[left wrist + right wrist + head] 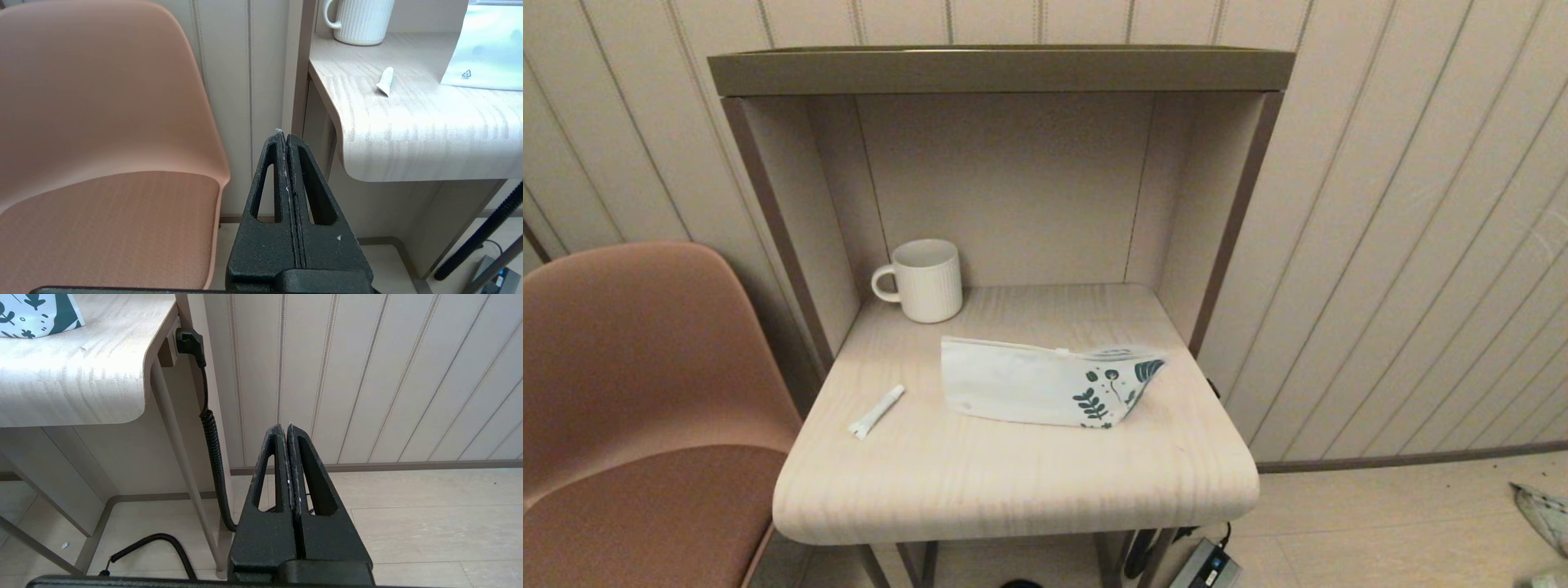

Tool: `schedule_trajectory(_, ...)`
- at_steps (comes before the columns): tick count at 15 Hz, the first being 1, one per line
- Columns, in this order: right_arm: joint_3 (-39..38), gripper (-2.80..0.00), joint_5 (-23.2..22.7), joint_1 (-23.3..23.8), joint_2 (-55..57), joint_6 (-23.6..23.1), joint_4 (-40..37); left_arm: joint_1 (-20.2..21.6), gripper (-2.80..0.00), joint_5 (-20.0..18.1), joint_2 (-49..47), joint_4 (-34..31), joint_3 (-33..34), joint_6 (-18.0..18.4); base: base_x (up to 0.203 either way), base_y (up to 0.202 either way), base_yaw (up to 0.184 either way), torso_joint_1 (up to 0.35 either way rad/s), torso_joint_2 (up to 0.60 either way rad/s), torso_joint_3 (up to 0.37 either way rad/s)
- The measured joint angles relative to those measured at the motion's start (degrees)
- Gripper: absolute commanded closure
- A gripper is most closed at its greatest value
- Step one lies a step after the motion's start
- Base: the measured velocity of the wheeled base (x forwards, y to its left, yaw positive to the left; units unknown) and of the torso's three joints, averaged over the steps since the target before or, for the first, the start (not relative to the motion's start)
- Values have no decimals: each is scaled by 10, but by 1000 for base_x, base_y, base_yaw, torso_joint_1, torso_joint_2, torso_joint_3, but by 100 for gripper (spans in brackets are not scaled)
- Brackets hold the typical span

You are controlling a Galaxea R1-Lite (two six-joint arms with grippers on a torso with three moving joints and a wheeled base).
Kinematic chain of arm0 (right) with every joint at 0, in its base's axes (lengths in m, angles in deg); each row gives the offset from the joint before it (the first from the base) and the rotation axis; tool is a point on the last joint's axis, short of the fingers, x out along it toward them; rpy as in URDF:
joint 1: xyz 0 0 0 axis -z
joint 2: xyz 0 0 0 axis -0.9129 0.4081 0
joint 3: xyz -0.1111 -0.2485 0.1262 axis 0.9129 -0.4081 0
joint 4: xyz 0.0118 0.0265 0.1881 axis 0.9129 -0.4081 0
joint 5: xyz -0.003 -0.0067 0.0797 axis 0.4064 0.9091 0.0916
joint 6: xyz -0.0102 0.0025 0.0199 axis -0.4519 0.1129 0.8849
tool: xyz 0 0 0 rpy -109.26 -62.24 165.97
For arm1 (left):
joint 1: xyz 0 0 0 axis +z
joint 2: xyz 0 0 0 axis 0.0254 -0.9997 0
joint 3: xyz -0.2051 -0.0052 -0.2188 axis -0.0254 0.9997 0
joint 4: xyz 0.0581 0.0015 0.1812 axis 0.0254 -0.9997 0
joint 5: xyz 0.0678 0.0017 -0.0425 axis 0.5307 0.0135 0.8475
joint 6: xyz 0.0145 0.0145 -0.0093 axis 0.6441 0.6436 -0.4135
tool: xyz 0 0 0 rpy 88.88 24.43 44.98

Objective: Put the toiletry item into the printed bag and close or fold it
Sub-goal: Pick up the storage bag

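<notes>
Head view: panelled wall is backing a wooden shelf unit (1013,474) with a pink chair (629,367) sitting at its 9 o'clock. The toiletry item (876,412) is lying on the top at roughly 8 o'clock from the printed bag (1045,382), apart from it; white mug (923,280) is standing at the bag's 11 o'clock. No arms showing here.

Left wrist view: left gripper (284,134) is hanging below table level beside the chair, fingers pressed together, empty; tube at its 1 o'clock.

Right wrist view: right gripper (284,426) is idling low near the black cord (212,437), fingers likewise pressed together.

Nothing started. Best bet: spread the left fingers, pinch the tube across its middle, meanwhile steadying the bag's zip edge.
</notes>
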Motion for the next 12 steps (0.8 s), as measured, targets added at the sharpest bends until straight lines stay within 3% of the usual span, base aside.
schedule_trajectory(6, 34, 0, -14, -3, 3, -5, -32, 0, 0, 0, 0, 0, 0, 0, 0, 0, 0, 0, 0, 0)
schedule_trajectory(9, 228, 0, -76, -3, 31, 15, -125, 0, 0, 0, 0, 0, 0, 0, 0, 0, 0, 0, 0, 0)
schedule_trajectory(12, 395, 0, -118, -25, 149, 47, -195, 0, 0, 0, 0, 0, 0, 0, 0, 0, 0, 0, 0, 0)
